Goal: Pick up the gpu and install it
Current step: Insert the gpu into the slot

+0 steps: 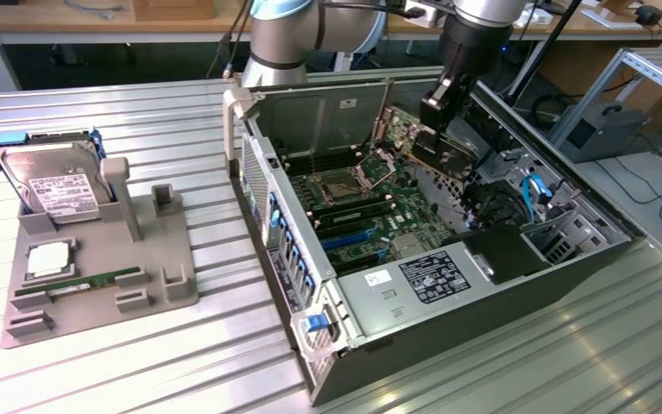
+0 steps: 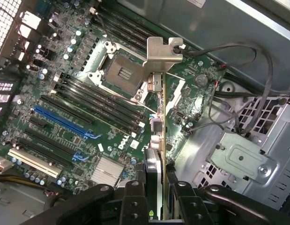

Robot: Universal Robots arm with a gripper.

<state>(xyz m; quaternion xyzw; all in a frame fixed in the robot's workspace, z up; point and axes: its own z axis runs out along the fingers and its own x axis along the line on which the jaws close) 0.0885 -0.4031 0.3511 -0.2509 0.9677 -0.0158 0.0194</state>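
Observation:
The gpu [image 1: 447, 160] hangs edge-down inside the open computer case [image 1: 308, 345], above the motherboard [image 1: 360, 207] and toward the exterior view's right. My gripper [image 1: 436, 128] is shut on the card's upper edge, with the arm coming straight down from above. In the wrist view the gpu [image 2: 157, 126] shows edge-on, running away from the fingers [image 2: 135, 197] to its silver bracket [image 2: 162, 51]. The gripper [image 2: 156, 194] clamps it from both sides. The card floats over the board beside the CPU socket [image 2: 120, 71], apart from the blue slot [image 2: 60, 119].
A grey holder tray [image 1: 159, 285] at the exterior view's left carries a hard drive [image 1: 58, 185], a processor [image 1: 49, 259] and a RAM stick [image 1: 78, 283]. Inside the case are a labelled power supply [image 1: 429, 278], drive cages [image 1: 561, 233] and loose cables [image 2: 238, 89].

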